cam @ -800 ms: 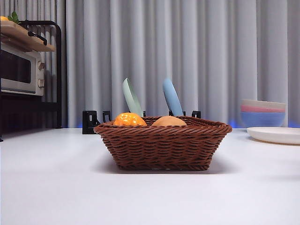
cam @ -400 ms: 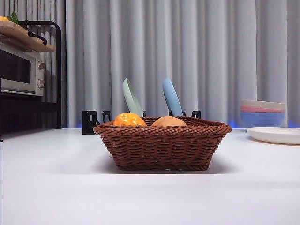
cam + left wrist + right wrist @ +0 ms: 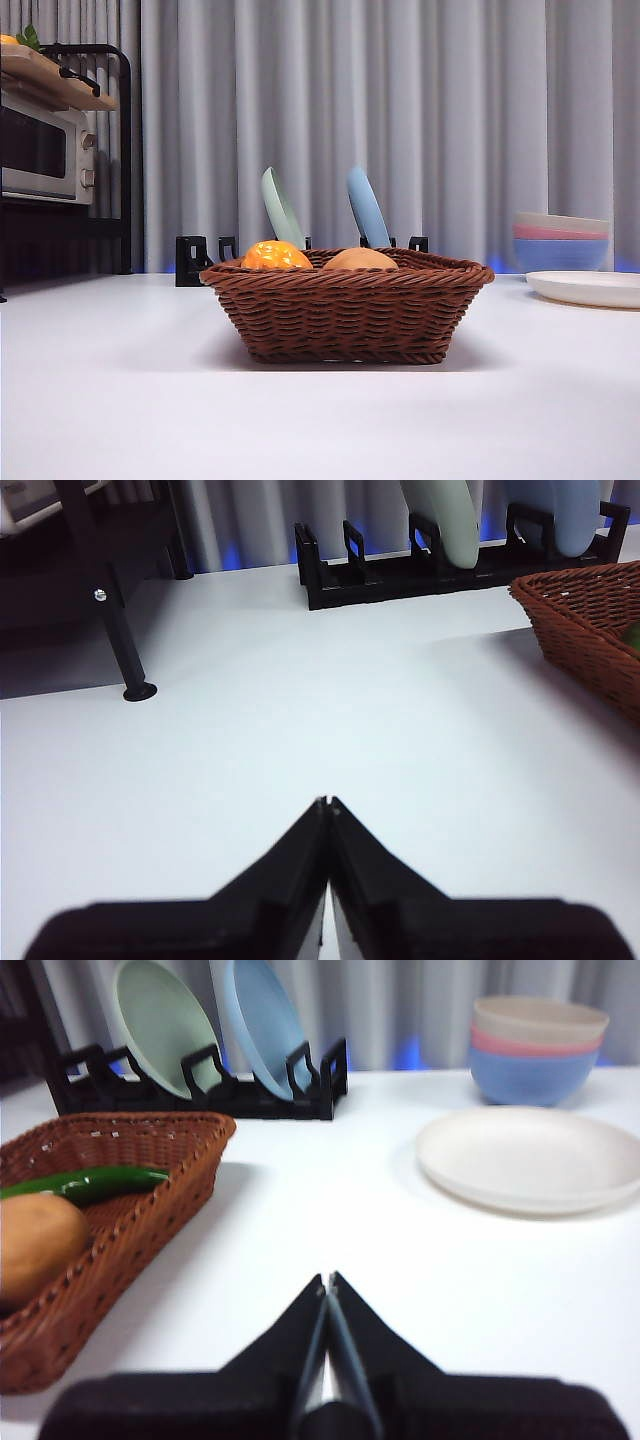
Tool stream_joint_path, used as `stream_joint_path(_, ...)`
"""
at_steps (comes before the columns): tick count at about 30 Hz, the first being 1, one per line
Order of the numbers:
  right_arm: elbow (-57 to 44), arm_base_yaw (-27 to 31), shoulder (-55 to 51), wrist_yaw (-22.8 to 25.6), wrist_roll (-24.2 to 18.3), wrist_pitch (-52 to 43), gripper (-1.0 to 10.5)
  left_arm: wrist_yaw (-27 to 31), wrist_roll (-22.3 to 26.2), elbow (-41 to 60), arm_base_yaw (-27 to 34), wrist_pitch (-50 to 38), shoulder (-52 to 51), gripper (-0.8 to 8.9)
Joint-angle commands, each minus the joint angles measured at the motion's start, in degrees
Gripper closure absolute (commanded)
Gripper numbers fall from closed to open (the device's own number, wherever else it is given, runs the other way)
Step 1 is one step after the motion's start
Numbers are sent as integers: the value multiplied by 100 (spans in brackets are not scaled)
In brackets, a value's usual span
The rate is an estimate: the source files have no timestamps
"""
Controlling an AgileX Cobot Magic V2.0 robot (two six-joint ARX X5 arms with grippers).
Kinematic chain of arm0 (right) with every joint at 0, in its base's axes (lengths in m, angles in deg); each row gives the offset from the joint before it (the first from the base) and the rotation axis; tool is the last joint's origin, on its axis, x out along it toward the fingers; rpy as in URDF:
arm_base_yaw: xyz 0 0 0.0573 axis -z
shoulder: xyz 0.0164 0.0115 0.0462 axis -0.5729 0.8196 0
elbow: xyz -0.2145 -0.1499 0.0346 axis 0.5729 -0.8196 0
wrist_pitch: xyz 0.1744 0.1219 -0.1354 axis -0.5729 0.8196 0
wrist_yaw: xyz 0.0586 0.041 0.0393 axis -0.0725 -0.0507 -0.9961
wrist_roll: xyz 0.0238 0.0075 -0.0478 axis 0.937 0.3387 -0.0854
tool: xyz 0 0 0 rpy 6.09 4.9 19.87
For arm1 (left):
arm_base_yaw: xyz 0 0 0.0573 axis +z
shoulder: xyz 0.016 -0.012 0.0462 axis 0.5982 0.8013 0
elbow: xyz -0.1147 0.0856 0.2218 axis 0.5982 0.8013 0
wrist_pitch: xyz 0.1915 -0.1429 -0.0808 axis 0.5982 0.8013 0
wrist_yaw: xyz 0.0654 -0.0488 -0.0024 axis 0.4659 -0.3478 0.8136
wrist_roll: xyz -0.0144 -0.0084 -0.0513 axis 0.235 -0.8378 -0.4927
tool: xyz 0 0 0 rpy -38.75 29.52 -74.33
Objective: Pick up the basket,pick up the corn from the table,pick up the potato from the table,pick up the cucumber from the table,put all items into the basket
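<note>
The brown wicker basket (image 3: 347, 308) stands on the white table (image 3: 120, 400) in the middle of the front view. Over its rim show the orange corn (image 3: 275, 256) and the tan potato (image 3: 360, 260). The right wrist view shows the potato (image 3: 35, 1245) and the green cucumber (image 3: 85, 1183) lying inside the basket (image 3: 150, 1200). My right gripper (image 3: 328, 1282) is shut and empty, over bare table beside the basket. My left gripper (image 3: 326, 805) is shut and empty too, with a corner of the basket (image 3: 590, 620) off to one side. Neither arm shows in the front view.
A black rack (image 3: 200, 258) with a green plate (image 3: 281, 208) and a blue plate (image 3: 367, 207) stands behind the basket. Stacked bowls (image 3: 561, 241) and a white plate (image 3: 585, 288) sit at the right. A microwave (image 3: 45, 150) on a black shelf is at the left.
</note>
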State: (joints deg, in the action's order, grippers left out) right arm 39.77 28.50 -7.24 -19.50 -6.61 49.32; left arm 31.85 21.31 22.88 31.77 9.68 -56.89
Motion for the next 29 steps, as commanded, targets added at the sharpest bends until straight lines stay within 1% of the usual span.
stream_joint_path(1,-74,2,-24,9,122,133,962,9,-59,77,17,13,-15,817)
stream_joint_path(6,-72,2,-15,7,365,195,962,9,-59,77,17,13,-15,817)
stream_joint_path(29,-70,2,9,33,365,195,963,9,-59,77,17,13,-15,817)
